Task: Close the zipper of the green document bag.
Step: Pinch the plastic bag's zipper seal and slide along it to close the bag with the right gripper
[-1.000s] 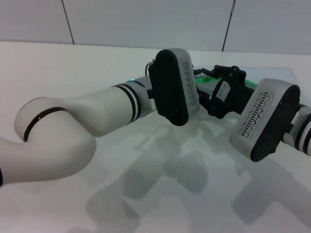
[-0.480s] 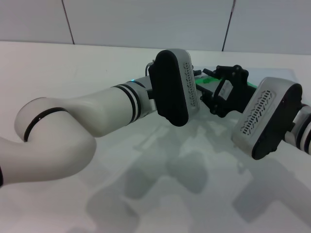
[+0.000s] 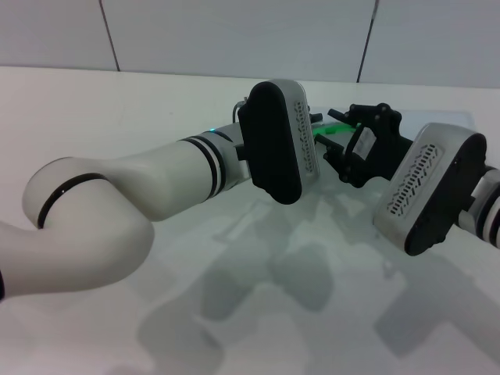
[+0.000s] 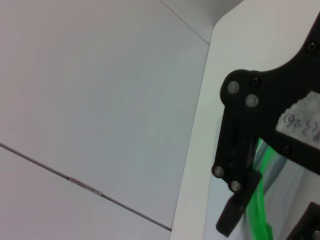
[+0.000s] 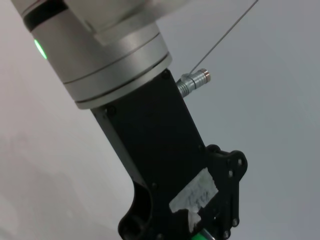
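The green document bag (image 3: 457, 117) is held up above the far right of the table, mostly hidden by both arms. A short run of its bright green zipper (image 3: 334, 127) shows between the two wrists. My right gripper (image 3: 344, 133) reaches in from the right, right over that strip. In the left wrist view one of its black fingers (image 4: 239, 185) stands beside the zipper (image 4: 260, 200). My left gripper (image 5: 200, 226) is hidden behind its own wrist in the head view. The right wrist view shows its lower end meeting a bit of green. The slider is not visible.
The white table (image 3: 117, 109) stretches left and toward me, crossed by arm shadows. A grey panelled wall (image 3: 234, 31) stands behind the table. My left forearm (image 3: 141, 195) spans the middle of the head view.
My right gripper has shifted slightly to the right along the green strip. The left arm has stayed still.
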Controlling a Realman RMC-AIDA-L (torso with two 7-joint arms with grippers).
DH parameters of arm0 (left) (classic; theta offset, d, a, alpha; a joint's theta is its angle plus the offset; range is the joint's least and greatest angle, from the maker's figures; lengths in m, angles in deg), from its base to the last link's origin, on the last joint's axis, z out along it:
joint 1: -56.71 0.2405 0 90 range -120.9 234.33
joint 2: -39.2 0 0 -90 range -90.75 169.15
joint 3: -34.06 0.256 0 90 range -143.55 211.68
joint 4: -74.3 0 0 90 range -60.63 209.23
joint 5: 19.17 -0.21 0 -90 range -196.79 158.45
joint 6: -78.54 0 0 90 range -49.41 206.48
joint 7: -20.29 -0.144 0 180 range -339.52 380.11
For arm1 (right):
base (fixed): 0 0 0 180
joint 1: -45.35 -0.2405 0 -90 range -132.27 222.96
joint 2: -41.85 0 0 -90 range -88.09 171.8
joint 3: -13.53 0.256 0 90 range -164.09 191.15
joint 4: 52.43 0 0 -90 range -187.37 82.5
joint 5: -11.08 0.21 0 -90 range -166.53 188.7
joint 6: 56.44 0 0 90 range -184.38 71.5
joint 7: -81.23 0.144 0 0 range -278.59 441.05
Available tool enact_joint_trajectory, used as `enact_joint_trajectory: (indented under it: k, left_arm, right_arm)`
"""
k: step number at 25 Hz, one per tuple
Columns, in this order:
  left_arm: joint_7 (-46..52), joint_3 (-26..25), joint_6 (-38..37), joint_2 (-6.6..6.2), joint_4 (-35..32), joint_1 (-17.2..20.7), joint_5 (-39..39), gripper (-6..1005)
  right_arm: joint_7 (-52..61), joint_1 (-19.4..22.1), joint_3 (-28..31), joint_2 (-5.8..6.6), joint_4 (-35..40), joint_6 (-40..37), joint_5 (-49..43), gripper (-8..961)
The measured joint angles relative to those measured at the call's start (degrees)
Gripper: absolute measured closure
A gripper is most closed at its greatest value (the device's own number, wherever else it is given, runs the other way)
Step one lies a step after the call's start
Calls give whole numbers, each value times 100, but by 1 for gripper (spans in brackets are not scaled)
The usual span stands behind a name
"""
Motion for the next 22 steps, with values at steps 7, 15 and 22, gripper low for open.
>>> enact_joint_trajectory:
  k: [7, 15, 22]
  left_arm:
    - [0, 0, -6, 0, -2, 0, 0, 901]
    - [2, 0, -6, 0, 0, -1, 0, 897]
    - [3, 0, -6, 0, 10, -8, -2, 894]
  right_arm:
    - [0, -11, -25, 7, -9, 2, 0, 655]
    - [1, -25, -34, 6, -12, -1, 0, 733]
    - [31, -64, -51, 6, -15, 0, 0, 794]
